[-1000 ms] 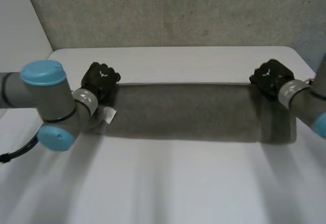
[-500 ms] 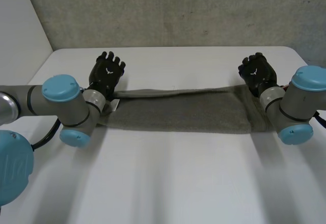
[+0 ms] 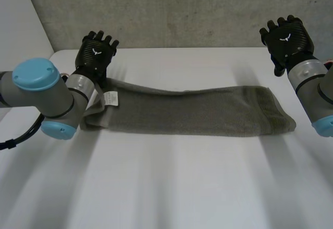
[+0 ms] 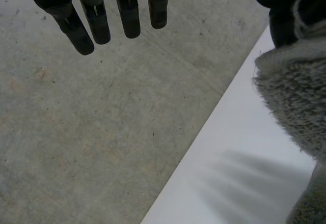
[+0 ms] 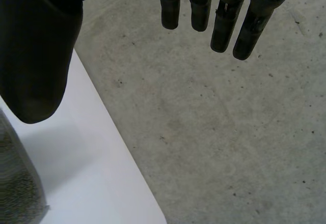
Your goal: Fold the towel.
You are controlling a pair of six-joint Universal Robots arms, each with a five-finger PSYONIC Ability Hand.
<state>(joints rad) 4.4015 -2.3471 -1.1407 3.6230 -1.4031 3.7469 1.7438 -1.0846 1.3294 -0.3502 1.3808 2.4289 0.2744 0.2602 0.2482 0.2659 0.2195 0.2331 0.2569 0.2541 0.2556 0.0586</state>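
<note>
the left robot hand (image 3: 96,52) and the right robot hand (image 3: 287,35) had opened and risen, fingers spread, the towel's left end still caught at the left thumb, and the rest of the towel (image 3: 197,115) lay on the desk (image 3: 166,187) with one fold seemingly done.

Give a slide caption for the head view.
Left hand and right hand, open, near the ends of a folded grey towel on a white table.
</note>
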